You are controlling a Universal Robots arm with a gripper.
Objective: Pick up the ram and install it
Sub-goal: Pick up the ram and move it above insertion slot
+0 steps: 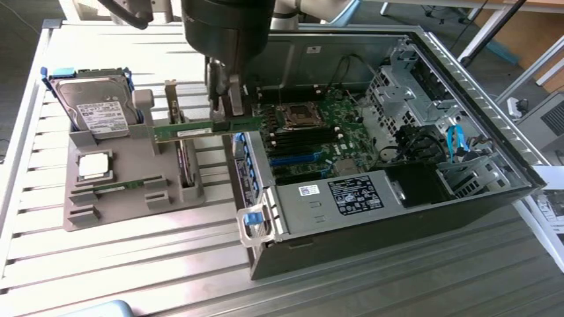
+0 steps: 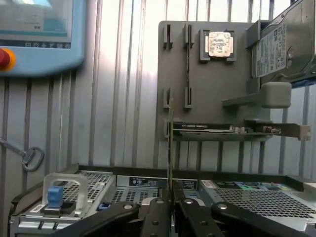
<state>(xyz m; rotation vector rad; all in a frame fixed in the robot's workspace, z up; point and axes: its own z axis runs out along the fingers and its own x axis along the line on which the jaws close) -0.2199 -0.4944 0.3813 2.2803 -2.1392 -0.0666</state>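
Exterior view: the black hand (image 1: 227, 117) pinches the long, thin green ram (image 1: 198, 131) and holds it level in the air, between the grey plastic holder tray (image 1: 132, 211) and the open black computer case (image 1: 387, 218). White labels on the case and on the silver hard drive (image 1: 95, 104) are too small to read.

Wrist view: the hand (image 2: 172, 201) clamps the ram (image 2: 171, 143), seen edge-on. A blue-grey pendant with a red button (image 2: 44, 54) is nearby.
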